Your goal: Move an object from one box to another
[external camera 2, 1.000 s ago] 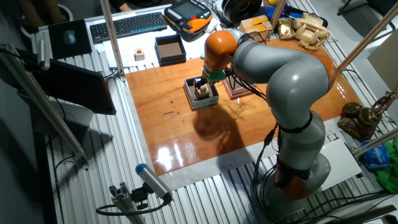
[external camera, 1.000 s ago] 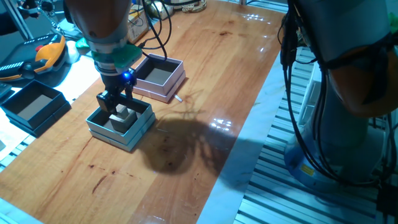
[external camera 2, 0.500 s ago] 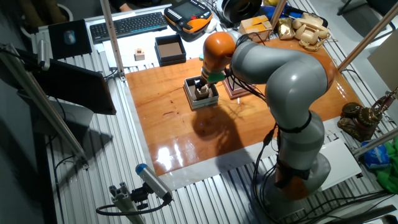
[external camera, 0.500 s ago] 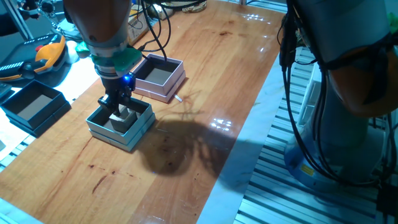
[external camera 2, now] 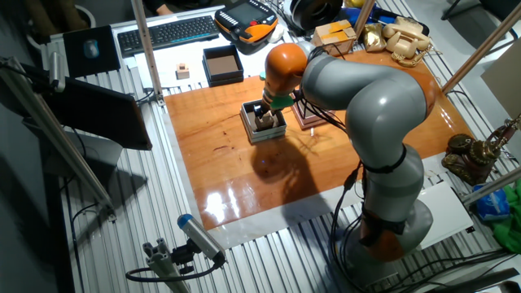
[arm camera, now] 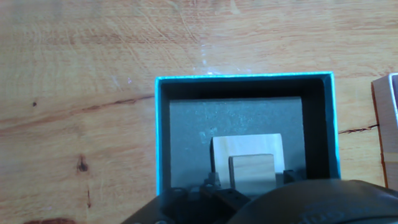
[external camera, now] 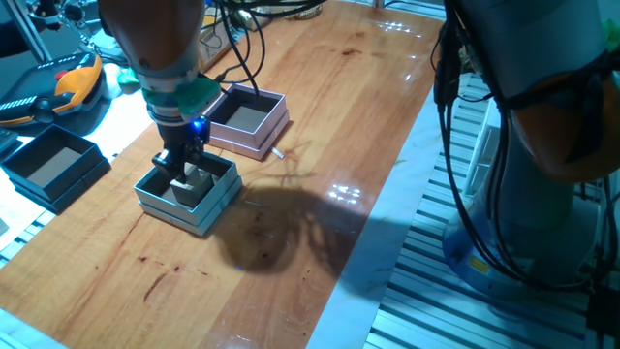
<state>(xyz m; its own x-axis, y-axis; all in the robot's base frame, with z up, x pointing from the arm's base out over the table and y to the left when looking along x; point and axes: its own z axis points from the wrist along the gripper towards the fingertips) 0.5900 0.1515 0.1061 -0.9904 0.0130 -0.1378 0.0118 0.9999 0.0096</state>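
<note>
The teal-blue box [external camera: 215, 199] stands on the wooden table, with a pale wooden block [arm camera: 247, 165] inside it on the dark floor. My gripper [external camera: 183, 173] reaches down into this box, and its fingers [arm camera: 290, 178] sit against the block's two sides, shut on it. The block rests on the box floor. The same box [external camera 2: 254, 133] and gripper [external camera 2: 262, 116] show in the other fixed view. The pink-lilac box [external camera: 250, 123] stands just behind the teal one, with nothing visible in it. In the hand view only its edge [arm camera: 387, 124] shows at the right.
A black square box [external camera: 53, 165] stands at the table's left edge; it also shows in the other fixed view [external camera 2: 222, 63] near a small wooden block [external camera 2: 183, 72]. Cables hang behind the pink box. A handheld controller [external camera: 58, 89] lies at the far left.
My gripper has sunk a little deeper into the teal box, and its fingers have drawn in against the wooden block. The boxes have not moved.
</note>
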